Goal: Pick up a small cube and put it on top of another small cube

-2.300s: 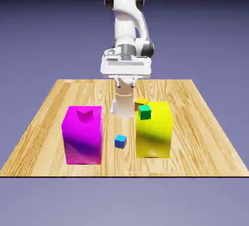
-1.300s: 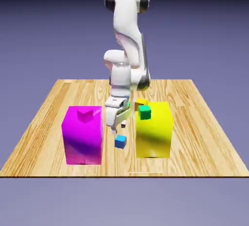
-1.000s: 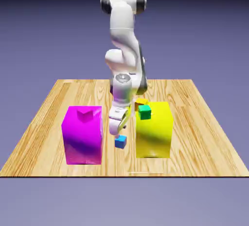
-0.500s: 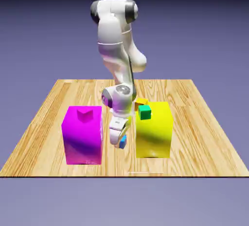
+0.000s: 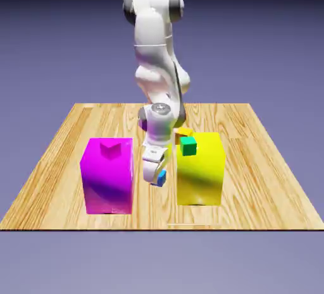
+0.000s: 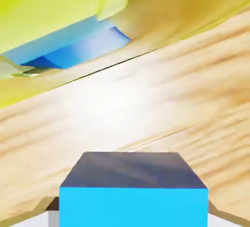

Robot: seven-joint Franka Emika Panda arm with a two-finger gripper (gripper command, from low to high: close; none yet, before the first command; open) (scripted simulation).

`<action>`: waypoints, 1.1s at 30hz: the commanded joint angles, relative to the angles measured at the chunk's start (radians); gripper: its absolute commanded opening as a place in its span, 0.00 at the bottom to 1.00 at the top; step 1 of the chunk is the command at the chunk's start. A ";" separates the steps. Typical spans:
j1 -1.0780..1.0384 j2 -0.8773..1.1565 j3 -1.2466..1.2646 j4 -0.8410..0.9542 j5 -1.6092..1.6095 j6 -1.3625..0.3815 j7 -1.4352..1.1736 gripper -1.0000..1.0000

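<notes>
Wooden table (image 5: 57, 160) with two big blocks, four tiny cubes, one gripper (image 5: 155, 179) clamped on the blue cube (image 5: 162, 177).

Two big blocks on table, small cubes around them

Left big block (image 5: 107, 176) carries a small cube (image 5: 111, 150) on top; right big block (image 5: 201, 169) carries another (image 5: 188, 146), one more (image 5: 184, 132) behind; gripper (image 5: 154, 179) with a small cube (image 5: 161, 177) sits between blocks, above the table (image 5: 266, 160).
</notes>
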 commanded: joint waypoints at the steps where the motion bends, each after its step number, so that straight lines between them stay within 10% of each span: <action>1: -0.018 -0.017 0.028 -0.007 0.044 -0.008 -0.033 0.00; 17: 0.205 -0.169 -0.116 0.201 0.129 -0.323 -0.078 0.00; 33: 0.511 -0.267 -0.638 0.571 0.203 -0.853 0.611 0.00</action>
